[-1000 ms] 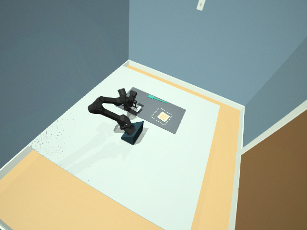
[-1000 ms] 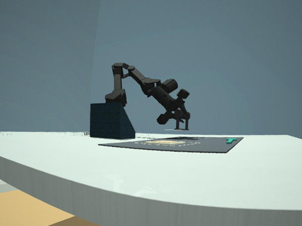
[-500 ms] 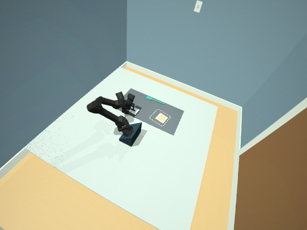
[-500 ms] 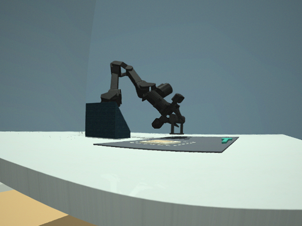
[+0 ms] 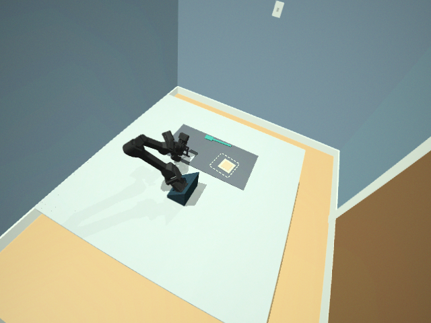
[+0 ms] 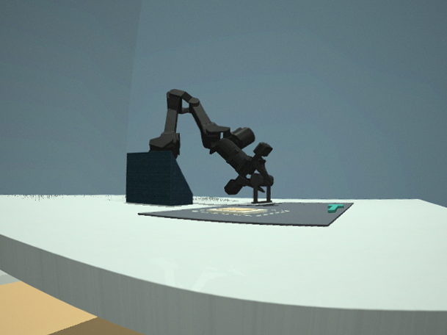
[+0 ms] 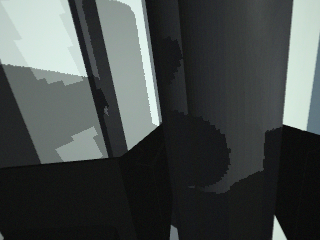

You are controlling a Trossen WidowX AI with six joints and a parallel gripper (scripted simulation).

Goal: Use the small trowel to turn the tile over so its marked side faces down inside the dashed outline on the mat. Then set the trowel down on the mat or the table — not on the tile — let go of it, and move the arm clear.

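- The end effector (image 5: pixel 184 155) points down at the left end of the dark grey mat (image 5: pixel 245 165), its fingertips at or just above the mat surface in the exterior view (image 6: pixel 262 201).
- It is clenched on the small trowel (image 7: pixel 225 100): the wrist view shows a thick dark handle filling the space between the two dark fingers.
- The trowel's pale flat blade (image 5: pixel 188 159) lies low over the mat's left part, on the near side of the fingers. Whether it touches the mat cannot be told.
- The tile (image 5: pixel 226 165), a cream square, lies flat inside the white dashed outline (image 5: pixel 213 162) on the right half of the mat, well apart from the trowel. No mark can be made out on its upper face at this size.
- In the exterior view the tile (image 6: pixel 237 210) appears as a thin pale slab on the mat (image 6: pixel 301 214).
- A teal T-shaped tool (image 5: pixel 217 140) lies along the mat's far edge, apart from both tile and end effector.
- The arm is folded, its elbow raised to the left, and stands on a dark blue wedge-shaped pedestal (image 5: pixel 190 190) on the pale worktop (image 5: pixel 174 243), near the mat's near-left corner.
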